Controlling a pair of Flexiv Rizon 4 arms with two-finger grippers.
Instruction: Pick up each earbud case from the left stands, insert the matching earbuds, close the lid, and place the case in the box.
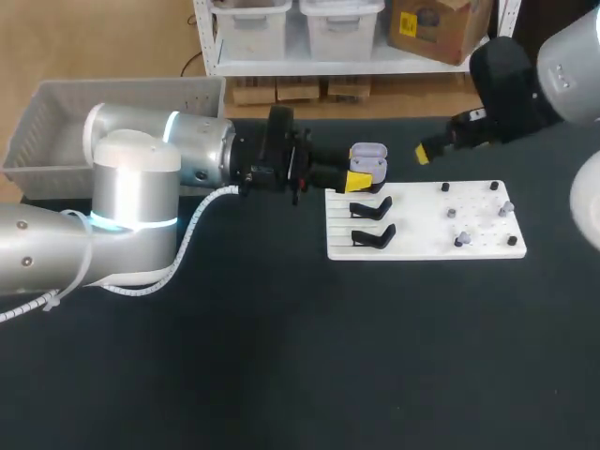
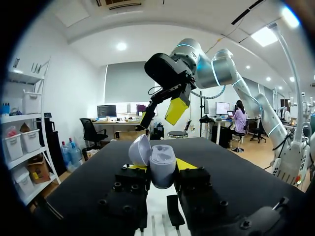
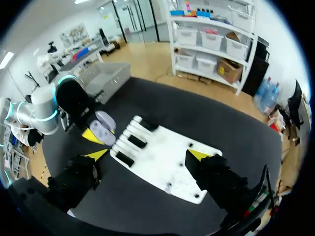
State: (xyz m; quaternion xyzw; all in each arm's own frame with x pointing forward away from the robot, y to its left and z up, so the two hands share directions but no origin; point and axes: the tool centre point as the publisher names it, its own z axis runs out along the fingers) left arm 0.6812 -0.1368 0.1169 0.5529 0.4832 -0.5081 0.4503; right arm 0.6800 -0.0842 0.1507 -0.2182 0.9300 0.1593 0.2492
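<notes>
- L gripper clamped on lavender earbud case. Held just over the far-left corner of the white board, lid open.
- R gripper fingers wide apart, holding nothing, hovering above the board.
- Progress: early. Case is off its stand, but earbuds sit on pegs at the board's right side. Not inserted, lid not shut, case not boxed.
- Two black stands show no cases.
- Grey box far left, behind L arm. Contents can't tell.
- Obstacles: none seen btwn R gripper and buds. Grippers are near each other.
</notes>
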